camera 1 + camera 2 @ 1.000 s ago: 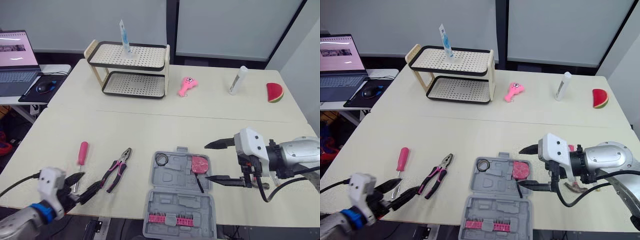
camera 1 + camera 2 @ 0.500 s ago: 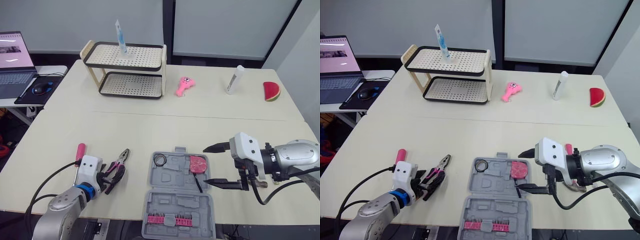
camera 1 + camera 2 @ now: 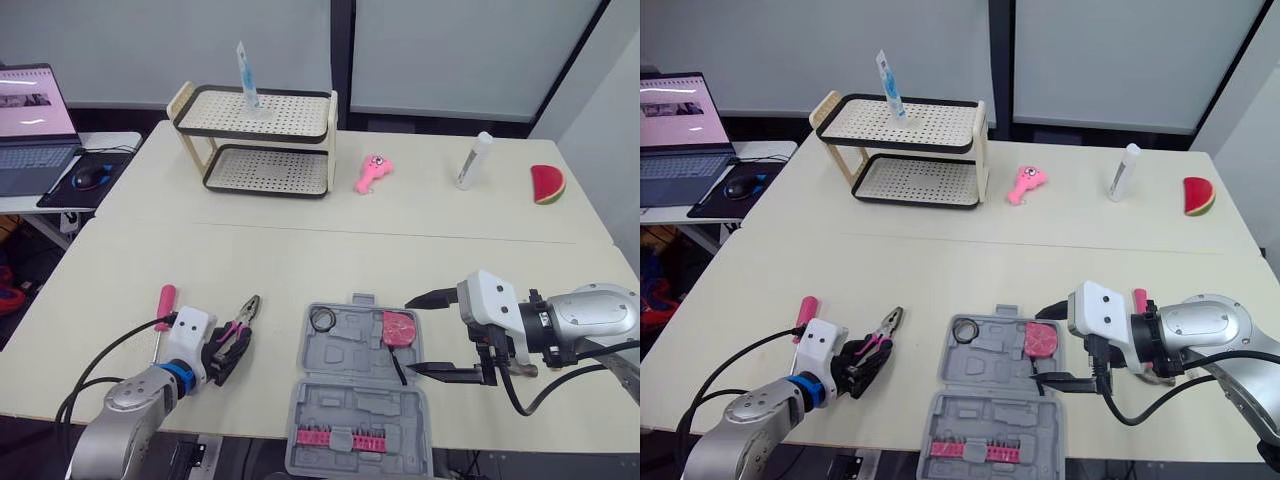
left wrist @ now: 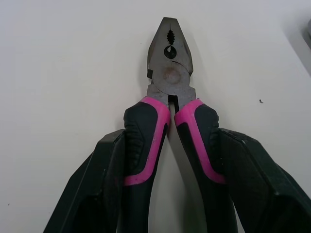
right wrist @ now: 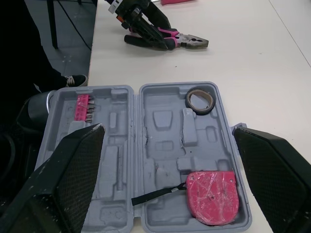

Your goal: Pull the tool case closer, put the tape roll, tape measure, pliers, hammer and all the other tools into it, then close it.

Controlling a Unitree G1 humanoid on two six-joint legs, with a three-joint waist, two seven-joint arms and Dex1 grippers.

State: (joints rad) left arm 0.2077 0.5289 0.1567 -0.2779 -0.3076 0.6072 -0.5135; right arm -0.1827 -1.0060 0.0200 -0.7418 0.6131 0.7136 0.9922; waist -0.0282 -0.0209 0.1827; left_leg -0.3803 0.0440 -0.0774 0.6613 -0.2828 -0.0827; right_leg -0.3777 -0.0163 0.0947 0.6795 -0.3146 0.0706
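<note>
Left gripper (image 3: 230,348) is clamped on the handles of the black-and-pink steel pliers (image 4: 170,82), lying flat on the cream table (image 3: 300,260) just left of the open grey plastic tool case (image 3: 350,405). Right gripper (image 3: 424,333) hangs spread wide, holding nothing, over the case's right edge. The round pink tape measure (image 3: 400,327) and the black tape roll (image 3: 322,319) sit inside the case.

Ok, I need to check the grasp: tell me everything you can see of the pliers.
The pliers lie flat on the pale table, nose pointing away from the left gripper. Grey metal head, serrated jaws closed, round pivot; black handles with pink strips, drawn together. The gripper's black fingers press one handle each from outside.
</note>
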